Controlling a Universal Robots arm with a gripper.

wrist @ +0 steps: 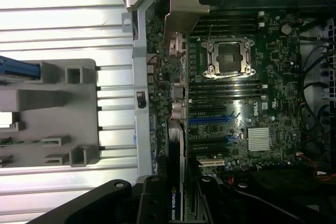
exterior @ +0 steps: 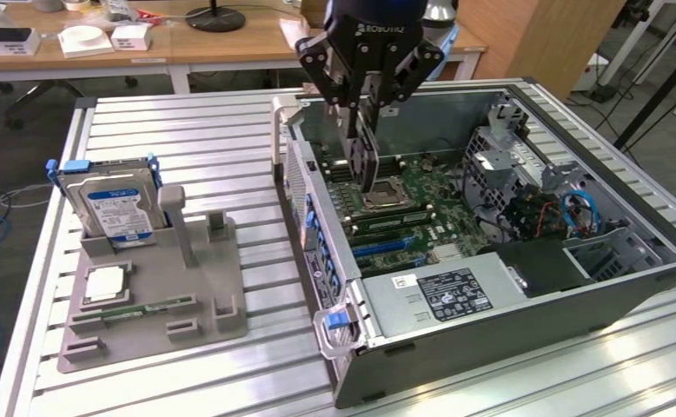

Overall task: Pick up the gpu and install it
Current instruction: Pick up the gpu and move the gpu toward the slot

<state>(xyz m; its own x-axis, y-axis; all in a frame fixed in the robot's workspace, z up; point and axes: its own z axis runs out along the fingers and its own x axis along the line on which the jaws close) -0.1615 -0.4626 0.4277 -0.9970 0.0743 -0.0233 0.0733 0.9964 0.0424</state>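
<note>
black gripper (exterior: 367, 102) is clamped on the top edge of the thin flat black gpu card (exterior: 367, 161), looks stiff, light, probably fragile, so edge-holding seems right

- The open black metal computer case (exterior: 524, 347) is free from above and walled on every side.
- A thin black gpu card (exterior: 367, 161), hanging edge-down in the gripper (exterior: 367, 106), stands just beside the case's perforated rear wall (exterior: 303, 187).
- A grey metal drive cage (exterior: 503, 161) and blue cables (exterior: 579, 213) crowd the exterior view's right end.
- The slatted aluminium table (exterior: 266, 261) is bare between the case and the grey plastic holder (exterior: 188, 287).
</note>
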